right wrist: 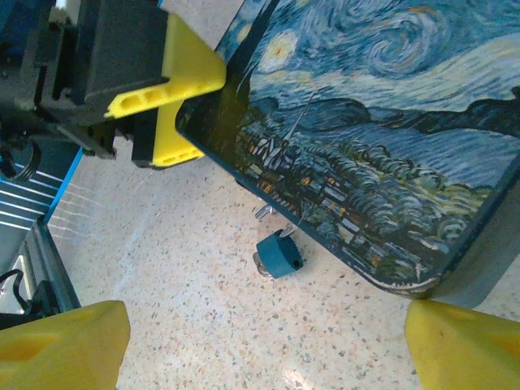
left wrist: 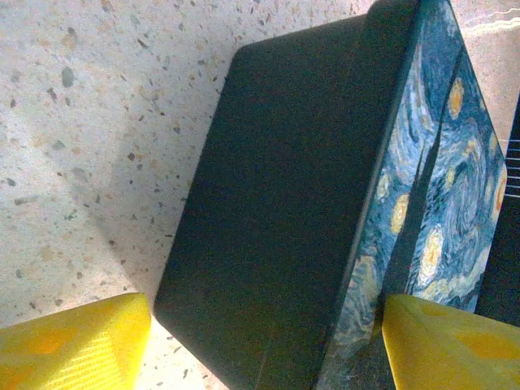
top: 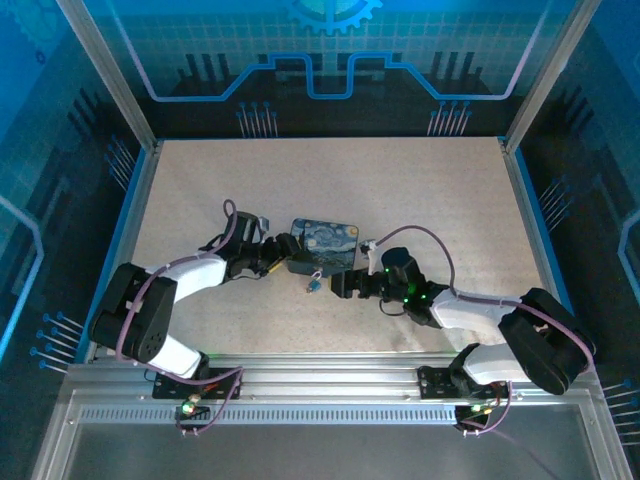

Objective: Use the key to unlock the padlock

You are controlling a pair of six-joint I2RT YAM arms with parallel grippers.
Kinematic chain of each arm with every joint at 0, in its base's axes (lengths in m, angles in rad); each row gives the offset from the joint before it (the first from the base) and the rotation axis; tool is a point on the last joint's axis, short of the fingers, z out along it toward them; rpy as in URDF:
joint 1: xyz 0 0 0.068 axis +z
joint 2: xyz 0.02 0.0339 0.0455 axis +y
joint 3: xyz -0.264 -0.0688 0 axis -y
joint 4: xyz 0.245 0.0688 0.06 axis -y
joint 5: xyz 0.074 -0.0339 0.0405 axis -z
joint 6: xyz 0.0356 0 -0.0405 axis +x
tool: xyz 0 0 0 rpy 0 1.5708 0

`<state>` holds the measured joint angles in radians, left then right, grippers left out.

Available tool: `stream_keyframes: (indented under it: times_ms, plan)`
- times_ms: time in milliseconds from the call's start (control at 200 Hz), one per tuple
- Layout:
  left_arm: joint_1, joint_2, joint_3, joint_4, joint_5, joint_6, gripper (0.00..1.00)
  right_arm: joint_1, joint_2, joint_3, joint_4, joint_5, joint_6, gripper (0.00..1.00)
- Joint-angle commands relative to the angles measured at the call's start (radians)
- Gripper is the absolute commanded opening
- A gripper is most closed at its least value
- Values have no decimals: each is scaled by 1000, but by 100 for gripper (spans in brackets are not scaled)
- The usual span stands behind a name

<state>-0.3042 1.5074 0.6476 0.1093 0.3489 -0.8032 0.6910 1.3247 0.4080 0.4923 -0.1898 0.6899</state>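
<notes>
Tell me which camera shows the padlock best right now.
Right wrist: the padlock lies on the table beside the tin's edge, its blue body clear. Top external shows it as a tiny speck by the tin.

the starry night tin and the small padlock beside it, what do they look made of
The tin is probably thin sheet metal: crisp folded edges, a printed painting with a slight sheen, and a plain dark face. The padlock seems to be metal too, with a matt blue-teal body and bare silvery parts, but it is too small to be sure.
</notes>
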Motion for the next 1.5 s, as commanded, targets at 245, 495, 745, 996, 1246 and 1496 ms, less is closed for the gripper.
stream_keyframes:
  times_ms: [245,495,745,996,1246,1496]
  plan:
    - [-116,-19,-116,-55,-44,-59,75,-74,58,76,96,-58,-78,89]
    - [-170,-25,-153,-14,-74,-117,75,-114,73,87,122,-75,-111,89]
    - [-172,-26,-154,-2,-84,-129,75,-118,-8,-1,110,-31,-98,90]
    - [-171,-32,-154,4,-88,-135,75,-68,18,-56,233,-70,-21,88]
    - [-170,-37,-157,6,-87,-136,76,-1,189,-57,417,-42,54,82]
    - [-172,-31,-158,12,-82,-136,75,49,348,-27,545,17,61,75]
